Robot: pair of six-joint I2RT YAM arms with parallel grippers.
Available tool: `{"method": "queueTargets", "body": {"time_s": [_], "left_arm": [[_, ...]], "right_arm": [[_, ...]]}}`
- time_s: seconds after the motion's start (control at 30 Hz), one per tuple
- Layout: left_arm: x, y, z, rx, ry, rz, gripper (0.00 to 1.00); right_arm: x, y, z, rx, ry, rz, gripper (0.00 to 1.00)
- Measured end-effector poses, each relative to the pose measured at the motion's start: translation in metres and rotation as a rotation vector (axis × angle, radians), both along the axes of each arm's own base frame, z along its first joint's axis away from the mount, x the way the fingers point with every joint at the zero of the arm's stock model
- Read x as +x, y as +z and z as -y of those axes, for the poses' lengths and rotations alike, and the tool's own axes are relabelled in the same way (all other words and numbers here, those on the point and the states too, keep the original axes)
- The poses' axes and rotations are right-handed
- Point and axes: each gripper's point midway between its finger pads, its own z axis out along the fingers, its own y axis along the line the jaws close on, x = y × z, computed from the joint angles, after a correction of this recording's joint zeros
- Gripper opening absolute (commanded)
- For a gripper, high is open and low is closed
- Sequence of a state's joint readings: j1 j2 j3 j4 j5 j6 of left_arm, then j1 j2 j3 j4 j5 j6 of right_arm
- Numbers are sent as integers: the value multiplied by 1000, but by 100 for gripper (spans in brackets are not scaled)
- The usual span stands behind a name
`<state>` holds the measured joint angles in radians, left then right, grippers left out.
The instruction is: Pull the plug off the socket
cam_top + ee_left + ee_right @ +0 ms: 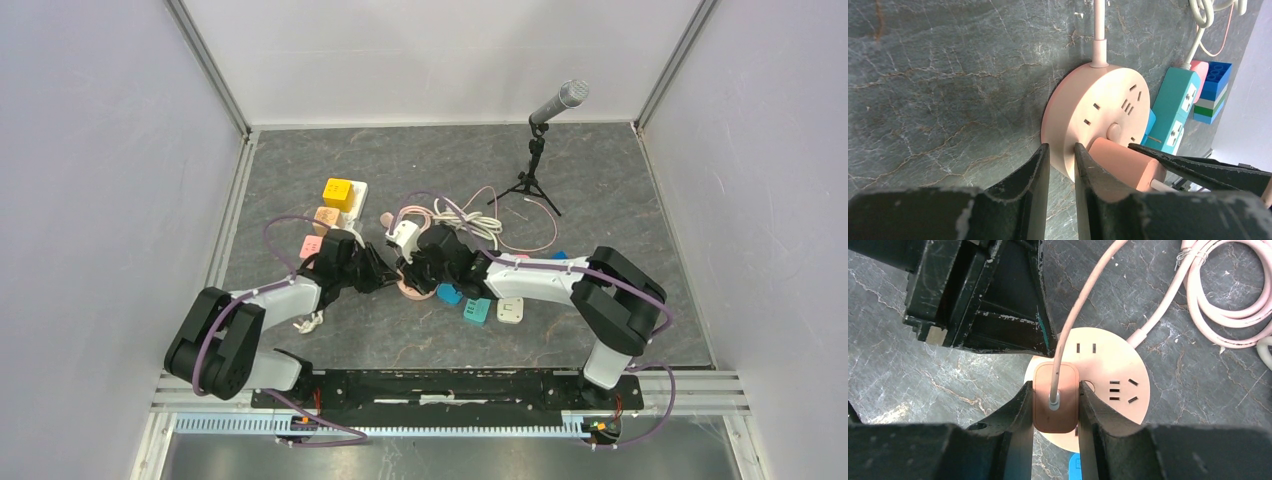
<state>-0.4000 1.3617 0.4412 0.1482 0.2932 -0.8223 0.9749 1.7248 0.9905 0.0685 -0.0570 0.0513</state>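
Observation:
A round pink socket lies flat on the grey table; it also shows in the right wrist view. An orange-pink plug with a thin pink cable sits in it and shows in the left wrist view. My right gripper is shut on the plug's two sides from above. My left gripper is pinched on the socket's near rim. In the top view both grippers meet at the table's middle, left and right, hiding most of the socket.
A teal power strip and a blue block lie just to the right of the socket. Coiled pink cable lies behind it. A microphone on a tripod stands at the back right. Yellow and pink cubes sit at the back left.

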Motion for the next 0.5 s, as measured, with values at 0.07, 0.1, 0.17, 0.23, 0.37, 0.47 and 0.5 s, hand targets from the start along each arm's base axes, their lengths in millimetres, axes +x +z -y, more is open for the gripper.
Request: {"method": "queueTargets", "body": {"time_s": [0.07, 0.1, 0.17, 0.23, 0.37, 0.47, 0.5], "left_arm": [[0, 0, 0, 1, -1, -2, 29], [0, 0, 0, 0, -1, -3, 29], [0, 0, 1, -1, -3, -4, 29], [0, -1, 2, -5, -7, -7, 28], [0, -1, 5, -19, -22, -15, 27], [0, -1, 6, -22, -25, -18, 27], [0, -1, 6, -24, -25, -20, 27]], "right_arm": [[2, 1, 1, -7, -4, 14, 0], [2, 1, 1, -6, -8, 14, 0], [4, 1, 3, 5, -30, -6, 0], [5, 1, 4, 22, -49, -37, 0], [1, 0, 1, 17, -44, -35, 0], [-1, 0, -1, -22, -19, 31, 0], [-2, 0, -2, -34, -9, 51, 0]]}}
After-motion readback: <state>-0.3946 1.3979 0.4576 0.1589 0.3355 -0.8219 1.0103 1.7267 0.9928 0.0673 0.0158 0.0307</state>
